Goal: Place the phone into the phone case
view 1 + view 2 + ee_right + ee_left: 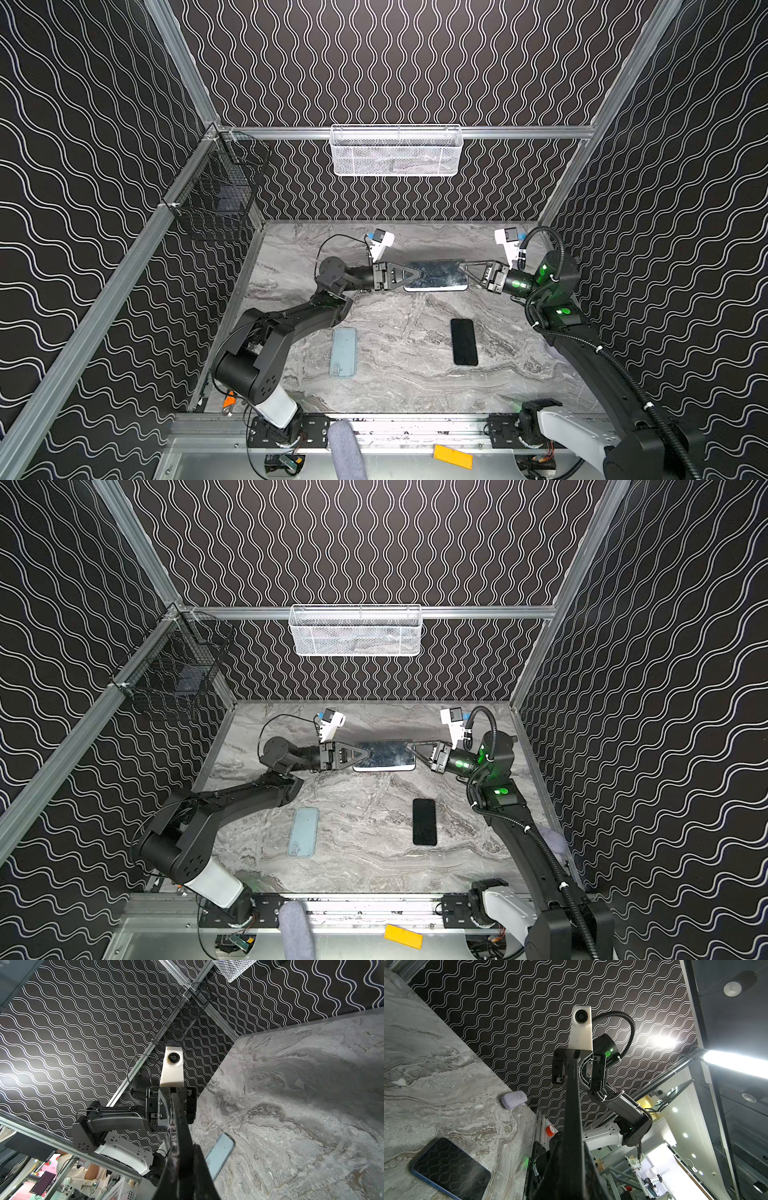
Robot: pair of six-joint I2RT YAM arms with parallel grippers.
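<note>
Phone case [343,352], matte pale-blue; left tool [415,274] and right tool [460,271] pinch glossy slab [438,277].

L gripper [417,274], R gripper [460,269] pinch slab [438,277], prob. phone.

Grey marble-pattern bench [395,395]: pale blue rubbery phone case [343,352] flat at 8 o'clock, black flat phone [464,342] flat at 4 o'clock, well apart. Glossy dark rectangular slab [436,274] above bench at 12 o'clock, lengthwise left-right. Left gripper [417,274] on its 9 o'clock end, right gripper [461,268] on its 3 o'clock end. White mesh basket [395,153] on back-wall rail behind it. Black wire basket [216,195] on wall at 10 o'clock.
</note>
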